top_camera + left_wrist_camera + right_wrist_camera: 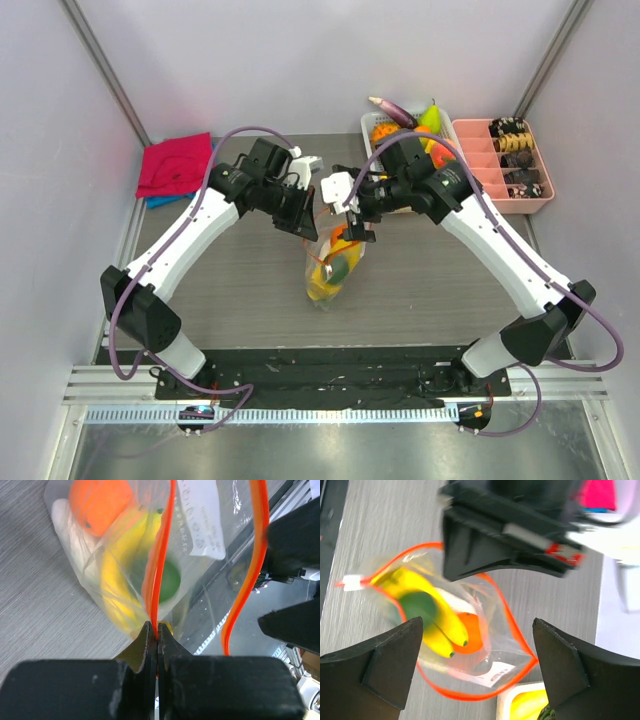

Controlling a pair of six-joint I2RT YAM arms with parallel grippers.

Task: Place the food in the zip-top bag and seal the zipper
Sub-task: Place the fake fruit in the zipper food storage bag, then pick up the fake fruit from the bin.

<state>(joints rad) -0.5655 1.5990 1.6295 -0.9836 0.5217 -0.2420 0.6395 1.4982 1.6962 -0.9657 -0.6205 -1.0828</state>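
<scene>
The zip-top bag (335, 265) sits mid-worktop (230, 290), between the two arms, with its mouth raised toward them. Whether its lower end rests on the surface cannot be told. The left pincer (156, 630) is closed tight on the zipper (162, 555), its two black fingers pressed together with the orange-red strip pinched between them at one side of the mouth. The right pincer (477, 625) is spread wide, gripping nothing, its fingers hanging on either side of the bag's mouth just beside the left one. From the right wrist view the strip bows into a loop, so the mouth gapes unsealed. Inside the clear plastic lie a yellow banana (112, 575), an orange (100, 502), a green fruit (170, 580) and a white oblong piece (70, 530), crowded together at the bottom. A white label (202, 520) shows on the bag's wall. At the far edge stand a white basket (368, 125) holding more toy food and a pink compartment tray (545, 200). A red cloth (175, 165) lies at the far left.
</scene>
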